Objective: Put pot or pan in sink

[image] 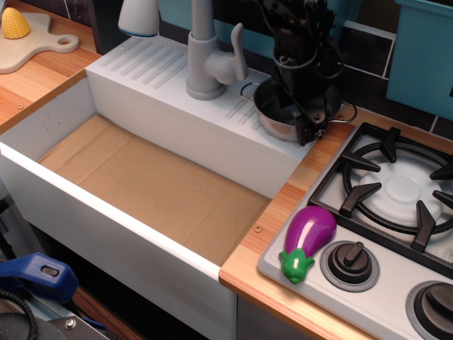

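Note:
The small shiny steel pot with wire loop handles sits on the right end of the ribbed white drainboard, beside the grey faucet. My black gripper reaches down over the pot's front right rim, with one finger inside the bowl and one finger outside its wall. I cannot see whether the fingers press on the rim. The white sink with a brown cardboard floor lies front left of the pot and holds nothing.
A purple toy eggplant lies on the grey stove top at the right, next to the knobs. A teal box stands back right. A corn cob rests on a cutting board back left.

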You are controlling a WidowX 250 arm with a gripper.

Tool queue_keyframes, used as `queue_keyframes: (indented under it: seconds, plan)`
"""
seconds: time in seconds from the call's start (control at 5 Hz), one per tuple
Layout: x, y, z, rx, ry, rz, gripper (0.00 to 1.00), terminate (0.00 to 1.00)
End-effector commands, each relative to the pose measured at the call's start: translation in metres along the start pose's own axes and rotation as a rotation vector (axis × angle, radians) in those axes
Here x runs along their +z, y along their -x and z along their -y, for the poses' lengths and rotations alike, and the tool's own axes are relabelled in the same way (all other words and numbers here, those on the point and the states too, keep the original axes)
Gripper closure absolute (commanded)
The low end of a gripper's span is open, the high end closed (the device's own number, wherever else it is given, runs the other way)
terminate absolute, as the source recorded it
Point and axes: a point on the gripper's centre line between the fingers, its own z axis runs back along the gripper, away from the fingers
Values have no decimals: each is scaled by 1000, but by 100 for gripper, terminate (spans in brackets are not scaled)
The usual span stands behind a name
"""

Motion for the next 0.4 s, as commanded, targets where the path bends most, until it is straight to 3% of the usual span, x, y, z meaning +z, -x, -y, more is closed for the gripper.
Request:
queue_keyframes:
  seconds: [0.0,0.2]
  plan:
    - [7,-9,-6,42,-6,16,100,0]
    - [8,-8,-4,51,-6,10,100,0]
